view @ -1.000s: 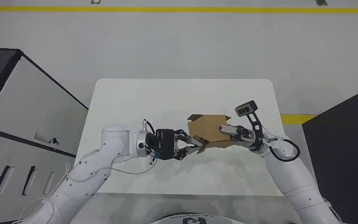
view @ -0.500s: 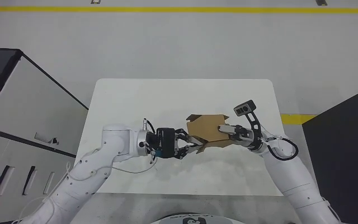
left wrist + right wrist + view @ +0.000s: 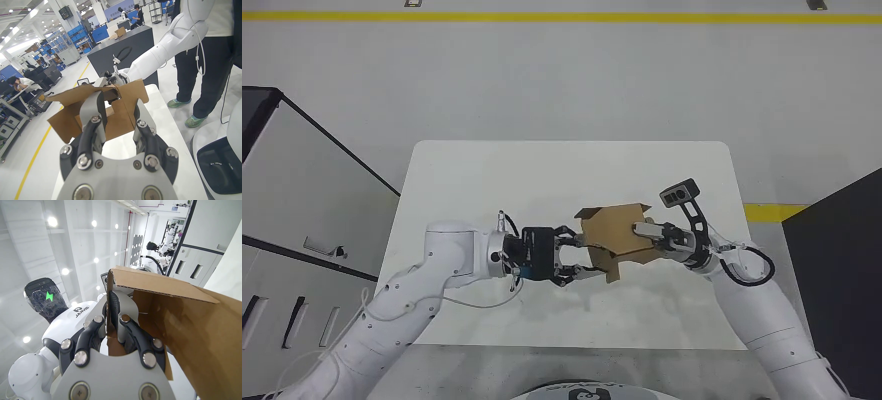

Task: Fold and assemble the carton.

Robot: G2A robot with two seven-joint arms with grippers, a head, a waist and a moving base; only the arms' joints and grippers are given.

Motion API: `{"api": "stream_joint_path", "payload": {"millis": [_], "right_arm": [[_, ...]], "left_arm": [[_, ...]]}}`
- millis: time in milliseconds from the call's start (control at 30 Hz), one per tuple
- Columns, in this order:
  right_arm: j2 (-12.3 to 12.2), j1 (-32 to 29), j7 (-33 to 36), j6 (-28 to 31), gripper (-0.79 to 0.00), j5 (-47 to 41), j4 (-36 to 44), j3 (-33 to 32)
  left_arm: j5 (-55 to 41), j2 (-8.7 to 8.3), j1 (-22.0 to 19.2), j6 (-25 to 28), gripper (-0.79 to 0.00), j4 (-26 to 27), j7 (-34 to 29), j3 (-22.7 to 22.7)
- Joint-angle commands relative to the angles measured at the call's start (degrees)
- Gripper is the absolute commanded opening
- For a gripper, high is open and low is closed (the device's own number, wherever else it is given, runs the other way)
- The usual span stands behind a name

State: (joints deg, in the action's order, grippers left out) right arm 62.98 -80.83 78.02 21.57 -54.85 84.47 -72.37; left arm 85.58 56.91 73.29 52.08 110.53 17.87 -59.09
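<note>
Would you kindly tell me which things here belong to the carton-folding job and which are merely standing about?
Job: carton, left gripper, right gripper shut on the carton's wall, white table.
Standing about: cabinet, black counter, yellow floor line.

We see carton (image 3: 617,235) plain brown, table (image 3: 492,180) white, floor (image 3: 562,80) pale grey w/ yellow stripe (image 3: 562,17). On left gripper (image 3: 117,106) & right gripper (image 3: 111,303) we note silver plates, black links.
</note>
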Motion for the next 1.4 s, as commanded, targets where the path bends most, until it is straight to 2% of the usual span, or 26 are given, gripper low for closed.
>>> {"api": "stream_joint_path", "payload": {"millis": [0, 33, 133, 1033, 1367], "right_arm": [[0.1, 0.1, 0.0, 0.0, -0.785, 0.0, 0.0, 0.0], [0.1, 0.1, 0.0, 0.0, -0.785, 0.0, 0.0, 0.0], [0.2, 0.2, 0.0, -0.1, -0.785, 0.0, -0.1, 0.0], [1.0, 0.6, 0.4, -0.5, -0.785, -0.2, -0.1, 1.3], [0.9, 0.8, 0.2, -0.4, -0.785, -1.2, -1.9, -1.0]], "left_arm": [[-0.1, -0.01, 0.0, -0.1, -0.696, 0.0, 0.1, 0.0], [-0.1, -0.01, 0.0, 0.0, -0.745, -0.1, 0.1, -0.1], [0.0, -0.04, -0.1, 0.0, -0.785, -0.2, 0.3, -0.2], [-0.3, 0.42, -1.9, -0.5, -0.785, -1.6, 0.2, 1.6], [-0.7, 0.18, -1.6, -1.3, -0.785, -1.7, 0.5, -0.3]]}}
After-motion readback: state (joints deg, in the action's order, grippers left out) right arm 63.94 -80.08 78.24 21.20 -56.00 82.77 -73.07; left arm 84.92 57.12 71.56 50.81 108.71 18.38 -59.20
